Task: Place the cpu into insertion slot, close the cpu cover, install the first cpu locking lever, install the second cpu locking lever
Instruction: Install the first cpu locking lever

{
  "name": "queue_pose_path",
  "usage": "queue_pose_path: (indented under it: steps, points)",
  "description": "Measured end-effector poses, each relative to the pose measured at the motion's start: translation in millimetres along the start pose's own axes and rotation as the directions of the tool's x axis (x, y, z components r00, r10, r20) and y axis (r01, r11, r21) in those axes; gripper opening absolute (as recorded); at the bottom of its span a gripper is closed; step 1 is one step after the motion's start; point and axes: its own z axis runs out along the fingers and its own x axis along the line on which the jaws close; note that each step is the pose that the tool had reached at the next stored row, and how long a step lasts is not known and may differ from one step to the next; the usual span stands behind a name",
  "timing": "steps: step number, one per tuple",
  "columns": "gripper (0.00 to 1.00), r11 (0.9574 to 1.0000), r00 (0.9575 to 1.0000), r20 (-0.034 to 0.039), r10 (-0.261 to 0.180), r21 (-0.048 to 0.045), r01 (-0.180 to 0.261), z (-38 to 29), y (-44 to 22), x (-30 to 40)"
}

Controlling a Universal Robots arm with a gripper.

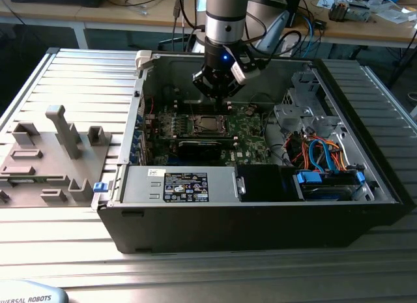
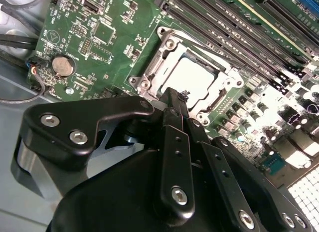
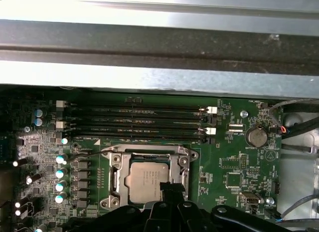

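Cpu point(image 3: 145, 178) dull silver, square, seated flat in insertion slot point(image 3: 115, 177); cpu cover point(image 2: 164, 36) framing it; one chip; gripper point(image 2: 175, 95) fingers pressed together, holding nothing.

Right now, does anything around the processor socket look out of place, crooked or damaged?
Nothing stands out. The cpu lies flat and square in the insertion slot, the cpu cover sits down around it, and the gripper hangs just above the chip's edge. No visible damage.
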Motion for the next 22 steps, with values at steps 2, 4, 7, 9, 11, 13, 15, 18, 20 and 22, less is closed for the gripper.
queue_pose_path:
  steps: [2,4,7,9,11,13,15,18,20,22]
  points:
    - [0.11,1.0,1.0,0.0,0.0,0.0001,0.0,-0.1,0.0,1.6]
    - [0.11,1.0,1.0,0.0,0.0,0.0,0.0,0.0,0.1,2.7]
    - [0.11,1.0,1.0,0.0,0.0,0.0,0.0,0.0,0.1,4.0]
    - [0.11,1.0,1.0,0.0,0.0,0.0,0.0,0.0,0.2,4.9]
    - [0.11,1.0,1.0,0.0,0.0,0.0,0.0,0.0,0.2,5.6]
    - [0.11,1.0,1.0,0.0,0.0,0.0001,0.0,0.0,0.2,7.2]
    - [0.11,1.0,1.0,0.0,0.0,0.0,0.0,0.0,0.3,8.3]
    - [0.11,1.0,1.0,-0.0001,0.0,0.0001,0.0,0.0,0.3,9.8]
    - [0.11,1.0,1.0,0.0,0.0,0.0,0.0,0.0,0.4,10.6]
    - [0.11,1.0,1.0,-0.0001,0.0,0.0001,0.0,0.0,0.4,11.7]
